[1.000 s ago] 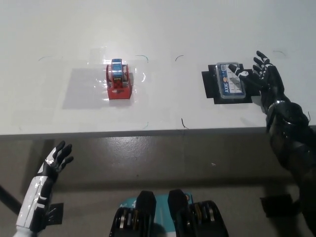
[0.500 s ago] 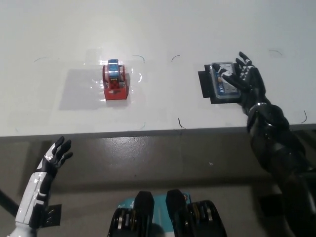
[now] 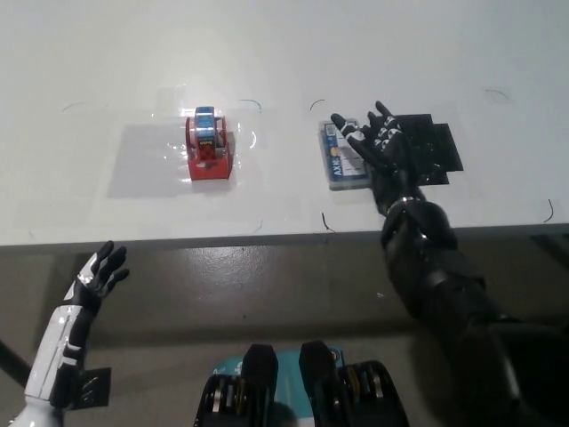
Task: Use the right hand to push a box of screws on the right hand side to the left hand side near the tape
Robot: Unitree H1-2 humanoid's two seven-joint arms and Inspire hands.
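The black right hand [image 3: 380,147] is open with only its thumb over the box of screws [image 3: 342,157], right of the tape [image 3: 208,145] on the worktop [image 3: 284,53]. The white left hand [image 3: 96,277] hangs below the edge, fingers apart.

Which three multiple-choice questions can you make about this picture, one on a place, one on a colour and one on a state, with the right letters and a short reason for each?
1. Where does the box of screws lie?
A. on the black mat
B. on the white table, left of the black mat
C. against the tape dispenser

2. What colour is the base of the tape dispenser?
A. red
B. green
C. yellow

3. How is the right robot hand?
A. shut into a fist
B. open, only its thumb over the box
C. resting below the table edge

Answers:
1 B: the box sits on the table, and the black mat is bare to its right.
2 A: the base is red.
3 B: it is open, with only its thumb over the box; the left robot hand rests below the table edge.
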